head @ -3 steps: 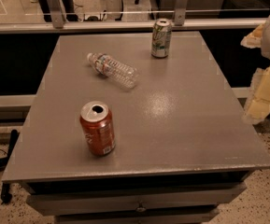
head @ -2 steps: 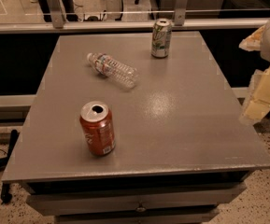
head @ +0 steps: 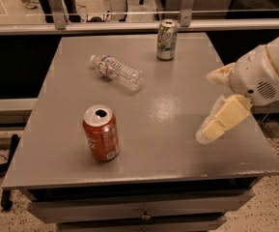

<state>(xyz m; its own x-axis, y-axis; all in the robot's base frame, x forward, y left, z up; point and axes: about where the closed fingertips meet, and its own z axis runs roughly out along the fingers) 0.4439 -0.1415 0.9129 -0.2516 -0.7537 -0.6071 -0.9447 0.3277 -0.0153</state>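
My gripper (head: 204, 107) reaches in from the right, over the right side of the grey table (head: 177, 144). It is open: two cream fingers (head: 224, 116) stand spread apart with nothing between them. An upright red soda can (head: 101, 133) with its top opened stands on the front left of the table, well left of the gripper. A clear plastic water bottle (head: 117, 72) lies on its side toward the back left. A green and white can (head: 167, 39) stands upright near the back edge.
A metal rail with posts (head: 129, 27) runs behind the table. A drawer front (head: 144, 209) sits under the table's front edge. Speckled floor (head: 269, 211) shows at the lower right, and dark cables (head: 6, 170) lie at the lower left.
The gripper has moved left and inward from the table's right edge to over its right side. The cans and the bottle have not moved.
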